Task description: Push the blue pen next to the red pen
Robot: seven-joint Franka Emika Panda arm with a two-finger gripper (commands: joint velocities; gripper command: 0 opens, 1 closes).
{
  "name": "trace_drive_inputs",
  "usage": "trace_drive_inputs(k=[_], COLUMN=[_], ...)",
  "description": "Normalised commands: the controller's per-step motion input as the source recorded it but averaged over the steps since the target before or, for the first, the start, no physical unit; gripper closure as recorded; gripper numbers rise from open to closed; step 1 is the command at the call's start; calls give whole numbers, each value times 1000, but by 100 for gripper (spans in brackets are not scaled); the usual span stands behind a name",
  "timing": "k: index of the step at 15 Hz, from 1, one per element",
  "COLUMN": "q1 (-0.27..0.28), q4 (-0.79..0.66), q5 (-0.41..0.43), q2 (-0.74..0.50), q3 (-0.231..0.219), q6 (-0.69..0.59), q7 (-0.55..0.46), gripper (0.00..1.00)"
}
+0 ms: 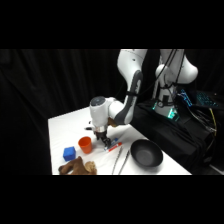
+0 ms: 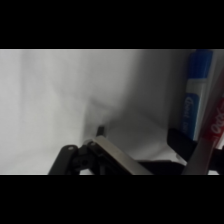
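In the wrist view the blue pen (image 2: 194,95), blue with a whitish printed section, lies at the right edge. The red pen (image 2: 218,122) lies alongside it, very close, further right and partly cut off. In the side view my gripper (image 1: 104,141) is down at the table, just right of the orange cup. The red pen (image 1: 114,148) lies just right of the gripper. A small blue bit of the blue pen (image 1: 115,140) shows just behind it. The gripper's black linkage (image 2: 75,157) rises from the wrist view's bottom edge.
An orange cup (image 1: 85,144) stands left of the gripper. A blue cube (image 1: 69,153) and a brown soft toy (image 1: 77,166) sit at the front left. Grey metal tongs (image 1: 120,160) lie in front of the pens, beside a black bowl (image 1: 146,152) at the right.
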Motion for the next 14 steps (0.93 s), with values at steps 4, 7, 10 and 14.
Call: trace_drive_inputs(k=[4, 7, 10, 14], q1=[198, 24, -89, -169], q4=[-245, -370, -296, -3], q5=[-107, -28, 39, 131], q2=[-449, -782, -867, -598], q3=[-69, -2, 83, 129], q6=[-360, -523, -534, -519], q7=[362, 262, 167, 115], gripper=[0, 0, 0, 0])
